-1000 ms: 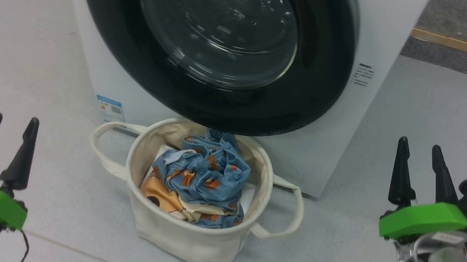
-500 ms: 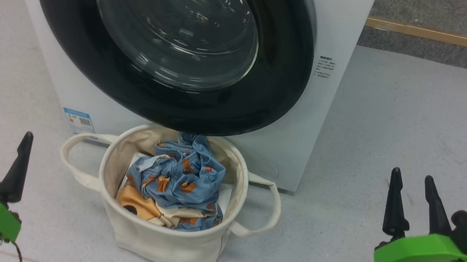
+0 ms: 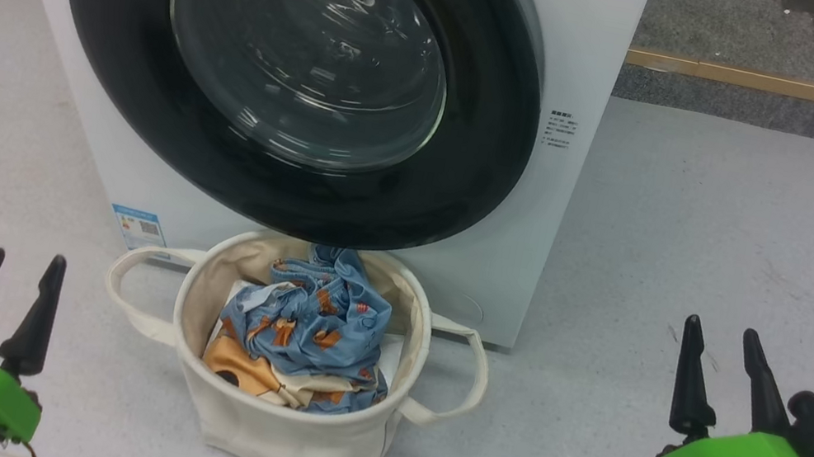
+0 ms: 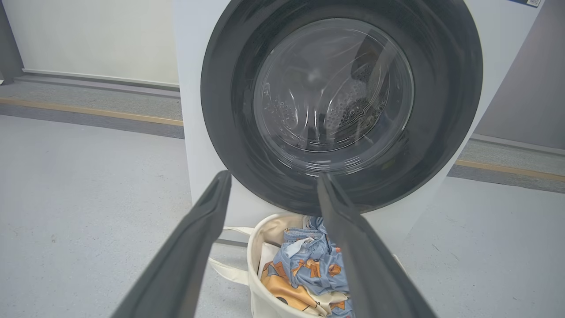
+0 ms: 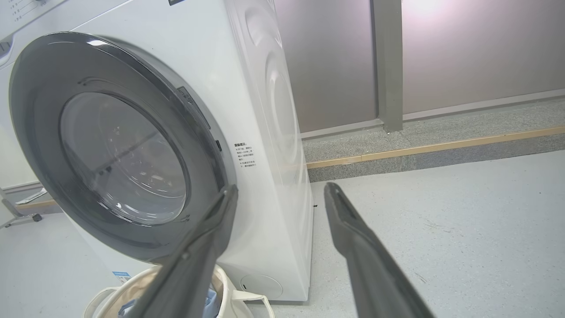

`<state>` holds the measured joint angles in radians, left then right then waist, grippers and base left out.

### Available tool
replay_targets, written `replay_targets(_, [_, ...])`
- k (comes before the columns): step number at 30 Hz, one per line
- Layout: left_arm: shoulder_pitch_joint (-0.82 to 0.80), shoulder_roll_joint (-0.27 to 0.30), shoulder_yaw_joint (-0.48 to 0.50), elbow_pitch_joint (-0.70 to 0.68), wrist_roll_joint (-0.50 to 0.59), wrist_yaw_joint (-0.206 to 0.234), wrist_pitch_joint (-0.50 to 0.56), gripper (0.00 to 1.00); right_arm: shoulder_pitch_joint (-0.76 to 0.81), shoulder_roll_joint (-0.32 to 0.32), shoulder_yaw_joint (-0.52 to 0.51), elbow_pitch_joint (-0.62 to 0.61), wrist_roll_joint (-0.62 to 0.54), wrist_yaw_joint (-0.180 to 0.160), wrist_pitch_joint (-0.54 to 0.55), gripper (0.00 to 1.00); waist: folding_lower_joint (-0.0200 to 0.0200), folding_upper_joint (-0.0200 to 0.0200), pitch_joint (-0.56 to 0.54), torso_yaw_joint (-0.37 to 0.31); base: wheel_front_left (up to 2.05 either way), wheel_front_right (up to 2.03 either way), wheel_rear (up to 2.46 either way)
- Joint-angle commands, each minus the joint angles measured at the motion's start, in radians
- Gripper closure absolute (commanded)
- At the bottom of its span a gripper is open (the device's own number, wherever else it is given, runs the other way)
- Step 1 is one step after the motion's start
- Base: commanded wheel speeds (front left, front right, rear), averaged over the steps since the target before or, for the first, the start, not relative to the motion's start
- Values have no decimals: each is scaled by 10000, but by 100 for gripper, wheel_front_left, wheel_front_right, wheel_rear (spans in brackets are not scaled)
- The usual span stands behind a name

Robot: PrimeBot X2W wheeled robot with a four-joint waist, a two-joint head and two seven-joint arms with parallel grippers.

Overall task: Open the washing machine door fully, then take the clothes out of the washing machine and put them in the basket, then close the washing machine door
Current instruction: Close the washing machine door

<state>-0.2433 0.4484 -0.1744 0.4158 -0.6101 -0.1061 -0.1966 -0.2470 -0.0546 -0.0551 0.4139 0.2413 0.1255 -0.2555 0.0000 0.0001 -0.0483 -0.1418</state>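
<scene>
The washing machine stands white ahead of me. Its door, black-rimmed with a glass bowl, lies against its front. In the right wrist view the door sits close to the cabinet. Below the door stands the cream basket, holding the blue printed and cream-orange clothes. My left gripper is open at the lower left, well short of the basket. At the lower right my right gripper is open, with nothing between its fingers. The left wrist view looks between the open left gripper at door and clothes.
A small blue label marks the machine's lower left corner. A wooden strip runs along the floor at the back. Bare grey floor spreads to the machine's right, and a grey wall post rises behind.
The whole head picture has shifted, so the camera has moved. The right gripper sits lower in the view than before. Both grippers stay open, and door, basket and clothes look unchanged.
</scene>
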Motion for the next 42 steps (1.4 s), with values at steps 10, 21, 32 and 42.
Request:
replay_targets(10, [-524,530,322,-147,-180,-98,-220,0,-139,43,109,-384,-103,52,-63,0,0,-1,-7,-74,0,0,0])
replay_targets(21, [-606,622,241,-43,-244,-137,-333,0,-167,43,220,-264,-108,52,-63,0,0,-1,-8,-74,0,0,0])
replay_targets(32, [-604,669,220,23,-324,-150,-399,0,-249,43,322,-151,-121,52,-63,0,0,-1,-10,-138,0,0,0])
replay_targets(42, [-584,724,115,-20,-441,-170,-392,0,-251,43,319,-116,-126,52,-63,0,0,-1,1,-179,0,0,0])
